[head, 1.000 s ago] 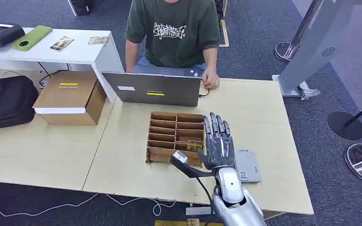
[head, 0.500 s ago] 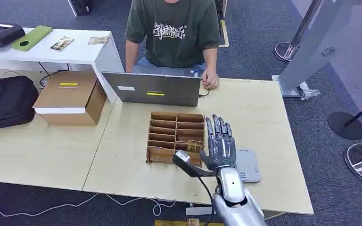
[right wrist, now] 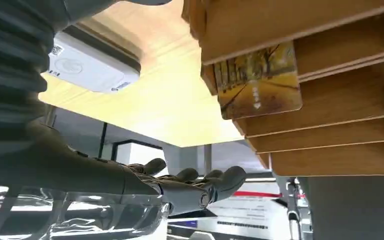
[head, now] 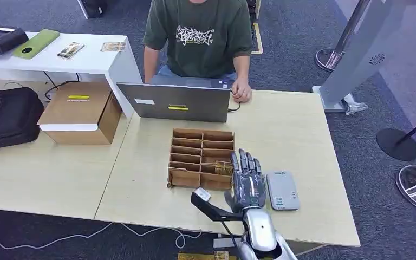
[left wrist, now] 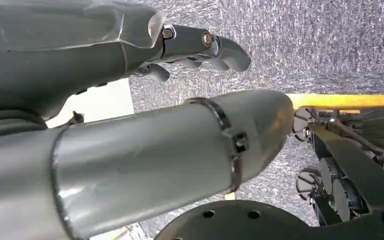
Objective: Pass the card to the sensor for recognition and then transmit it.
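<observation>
On grey carpet (head: 303,59), pale wooden table (head: 298,130).

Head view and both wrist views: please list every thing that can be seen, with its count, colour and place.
wooden table: one, light wood, centre
cardboard divider box: one, brown, middle of the table
card: one, yellow tree picture, in a compartment of the divider box
sensor: one, grey, flat on the table, right of the divider box
laptop: one, grey, far table edge
person: one, green shirt, behind the laptop
cardboard carton: one, brown, left table
black bag: one, far left
white table: one, upper left
right hand: silver-grey, fingers apart, between divider box and sensor
left hand: grey, over carpet
</observation>
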Available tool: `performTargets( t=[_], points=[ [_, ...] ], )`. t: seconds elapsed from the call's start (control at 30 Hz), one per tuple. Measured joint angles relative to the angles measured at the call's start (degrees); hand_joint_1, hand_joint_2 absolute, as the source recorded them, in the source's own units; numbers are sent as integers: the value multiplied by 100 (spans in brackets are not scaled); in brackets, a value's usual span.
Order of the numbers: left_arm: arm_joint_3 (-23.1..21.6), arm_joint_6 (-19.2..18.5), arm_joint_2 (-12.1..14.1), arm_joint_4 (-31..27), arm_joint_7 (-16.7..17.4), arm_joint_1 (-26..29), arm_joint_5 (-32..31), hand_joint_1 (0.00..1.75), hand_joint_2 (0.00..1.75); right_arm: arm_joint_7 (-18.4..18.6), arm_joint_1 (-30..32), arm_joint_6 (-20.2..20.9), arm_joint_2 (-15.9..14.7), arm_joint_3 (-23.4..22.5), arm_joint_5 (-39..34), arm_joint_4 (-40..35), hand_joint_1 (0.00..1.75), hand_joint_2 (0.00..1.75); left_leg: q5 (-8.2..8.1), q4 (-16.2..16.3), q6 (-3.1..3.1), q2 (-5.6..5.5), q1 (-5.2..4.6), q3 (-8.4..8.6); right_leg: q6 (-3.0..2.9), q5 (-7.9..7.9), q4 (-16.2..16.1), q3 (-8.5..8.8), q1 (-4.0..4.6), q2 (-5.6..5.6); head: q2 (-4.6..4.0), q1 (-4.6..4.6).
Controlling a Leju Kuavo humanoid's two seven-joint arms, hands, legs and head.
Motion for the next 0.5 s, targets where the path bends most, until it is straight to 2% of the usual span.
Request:
performTargets(
  t=[0.1,0.37,0.5],
  points=[
    [0,2,-20,0,0,5,17,0,0,-11,81,48,22,87,2,-157,0,175,0,0,0,0,0,0,0,0,0,0,0,0,0,2],
    [0,-20,-63,0,0,9,44,0,0,361,70,103,15,317,0,-264,0,175,1,1,0,0,-1,0,0,1,0,2,-1,0,0,2],
    [0,-17,-78,0,0,7,41,0,0,26,59,20,44,354,0,-231,0,175,1,0,0,0,0,0,0,1,0,1,0,0,0,2]
  ],
)
